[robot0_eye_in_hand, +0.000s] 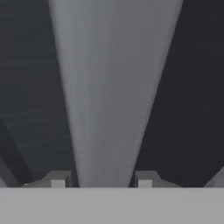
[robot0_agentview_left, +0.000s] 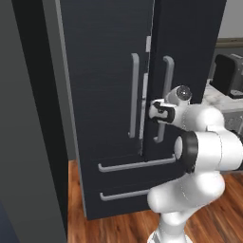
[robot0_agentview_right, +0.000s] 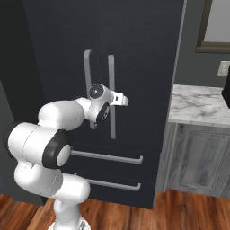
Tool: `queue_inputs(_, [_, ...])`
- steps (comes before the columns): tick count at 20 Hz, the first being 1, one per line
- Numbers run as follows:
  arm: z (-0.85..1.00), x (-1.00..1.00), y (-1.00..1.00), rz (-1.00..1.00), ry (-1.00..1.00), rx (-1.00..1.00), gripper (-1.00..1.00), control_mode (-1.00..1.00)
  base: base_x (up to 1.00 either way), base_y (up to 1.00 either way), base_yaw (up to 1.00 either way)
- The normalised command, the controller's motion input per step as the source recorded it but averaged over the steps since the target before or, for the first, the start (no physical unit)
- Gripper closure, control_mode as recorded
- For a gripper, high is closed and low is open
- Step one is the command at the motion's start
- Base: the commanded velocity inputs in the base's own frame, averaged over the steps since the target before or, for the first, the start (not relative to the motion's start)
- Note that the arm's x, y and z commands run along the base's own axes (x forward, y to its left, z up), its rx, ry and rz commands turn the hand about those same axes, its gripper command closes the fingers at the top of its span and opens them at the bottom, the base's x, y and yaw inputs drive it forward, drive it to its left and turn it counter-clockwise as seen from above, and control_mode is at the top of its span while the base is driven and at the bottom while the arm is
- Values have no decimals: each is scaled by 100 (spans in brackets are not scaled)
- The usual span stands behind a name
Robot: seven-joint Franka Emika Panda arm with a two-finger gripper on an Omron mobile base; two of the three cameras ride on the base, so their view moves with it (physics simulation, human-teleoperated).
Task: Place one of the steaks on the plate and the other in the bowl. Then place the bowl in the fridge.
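A white robot arm with dark joints reaches its tool to the tall black fridge, whose two upper doors stand nearly shut, the right one a crack ahead of the left. The tool sits at mid-height on the long grey bar handle of the right door, and the hand view shows that handle running up between the two small grey fingertips, one on each side, clamped on the bar. The left door's matching grey handle stands just beside it. Two lower drawers with horizontal grey bars lie beneath. A marble-topped table on grey wood cabinets adjoins the fridge's right side, above a brown wood floor.
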Motion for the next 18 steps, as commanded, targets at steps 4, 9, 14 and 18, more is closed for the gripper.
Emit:
queue_inputs(4, [19,-70,-90,4,0,9,100,-100,0,0,0])
queue_inputs(9, [35,-97,-98,13,0,14,100,-100,0,0,0])
queue_inputs(14, [41,-100,-97,14,0,12,100,-100,0,0,0])
queue_inputs(18, [28,-87,-89,14,-1,9,100,-100,0,0,0])
